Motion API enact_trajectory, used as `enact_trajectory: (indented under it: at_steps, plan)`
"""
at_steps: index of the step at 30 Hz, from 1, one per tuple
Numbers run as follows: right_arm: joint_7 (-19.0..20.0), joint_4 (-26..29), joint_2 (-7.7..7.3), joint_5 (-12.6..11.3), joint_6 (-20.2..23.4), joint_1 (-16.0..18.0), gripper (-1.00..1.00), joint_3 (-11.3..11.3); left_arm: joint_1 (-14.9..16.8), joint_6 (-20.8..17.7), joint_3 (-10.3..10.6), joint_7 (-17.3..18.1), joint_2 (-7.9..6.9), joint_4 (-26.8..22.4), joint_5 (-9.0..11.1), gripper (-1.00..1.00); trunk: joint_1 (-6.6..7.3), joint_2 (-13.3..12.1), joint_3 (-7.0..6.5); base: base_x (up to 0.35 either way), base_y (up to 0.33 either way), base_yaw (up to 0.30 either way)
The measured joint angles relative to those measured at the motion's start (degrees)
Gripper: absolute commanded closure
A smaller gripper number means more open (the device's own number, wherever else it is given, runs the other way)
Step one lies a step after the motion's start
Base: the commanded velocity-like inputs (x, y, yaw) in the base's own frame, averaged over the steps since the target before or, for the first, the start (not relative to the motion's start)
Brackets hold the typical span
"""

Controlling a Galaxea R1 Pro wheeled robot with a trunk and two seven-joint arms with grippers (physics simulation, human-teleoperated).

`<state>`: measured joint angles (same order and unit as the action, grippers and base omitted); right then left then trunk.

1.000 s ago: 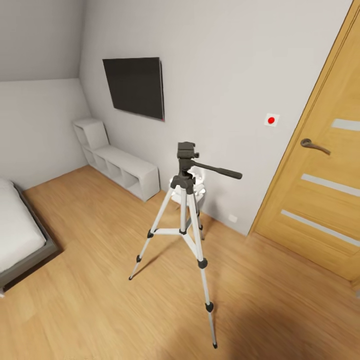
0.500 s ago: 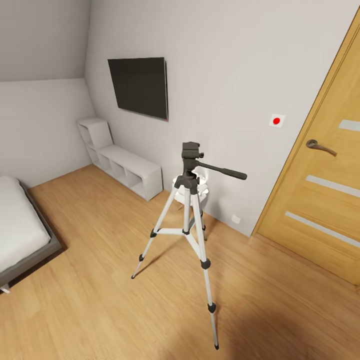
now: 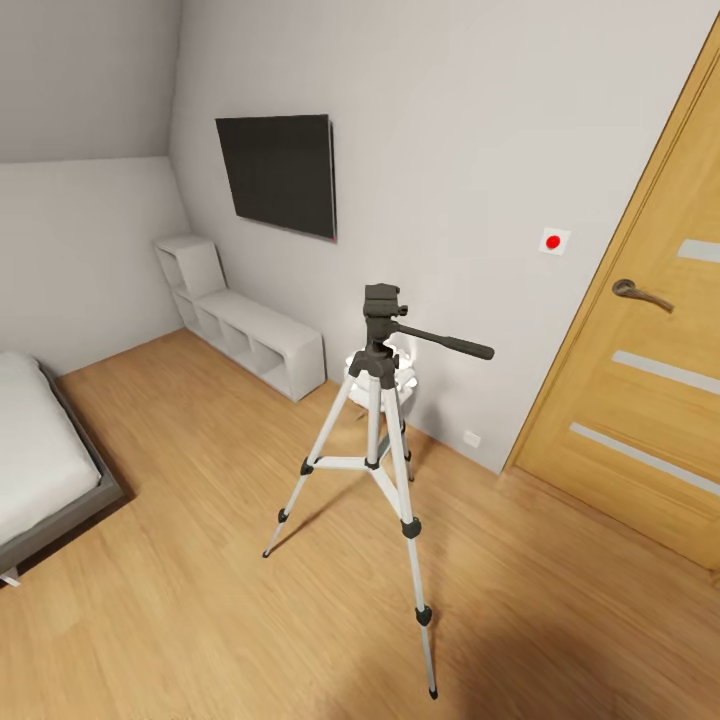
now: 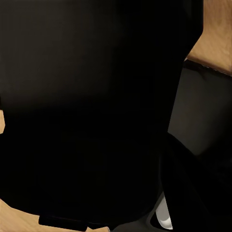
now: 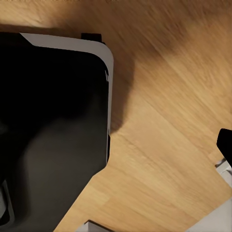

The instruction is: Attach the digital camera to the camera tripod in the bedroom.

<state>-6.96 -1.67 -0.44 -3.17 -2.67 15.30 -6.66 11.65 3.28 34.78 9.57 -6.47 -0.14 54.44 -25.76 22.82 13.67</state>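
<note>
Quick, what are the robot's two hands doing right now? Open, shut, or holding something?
Left gripper: cannot be told; the left wrist view is dark shapes over wood floor.
Right gripper: cannot be told; the right wrist view gives dark robot body and floor.

Light wood floor (image 3: 180, 600), grey-white walls (image 3: 450, 130), wall TV (image 3: 277, 172), white cube shelves (image 3: 245, 330), wooden door (image 3: 650, 400)

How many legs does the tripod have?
3. The camera tripod spreads its legs on the wood floor: one toward the bed, one toward the viewer, one back toward the wall, partly hidden.
</note>
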Motion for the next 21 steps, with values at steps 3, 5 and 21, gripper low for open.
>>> enact_trajectory:
  at_steps: [3, 5, 21]
  plan:
    - [-0.1, 0.0, 0.18, 0.0, 0.1, 0.0, -1.00, 0.0, 0.0, 0.0, 0.0, 0.0, 0.03, 0.0, 0.0, 1.00, 0.00, 0.0, 0.00, 0.002, 0.000, 0.000]
    - [-0.1, 0.0, 0.24, 0.0, 0.1, 0.0, -1.00, 0.0, 0.0, 0.0, 0.0, 0.0, 0.04, 0.0, 0.0, 1.00, 0.00, 0.0, 0.00, 0.067, 0.000, 0.000]
    - [-0.1, 0.0, 0.23, 0.0, 0.1, 0.0, -1.00, 0.0, 0.0, 0.0, 0.0, 0.0, 0.06, 0.0, 0.0, 1.00, 0.00, 0.0, 0.00, 0.091, 0.000, 0.000]
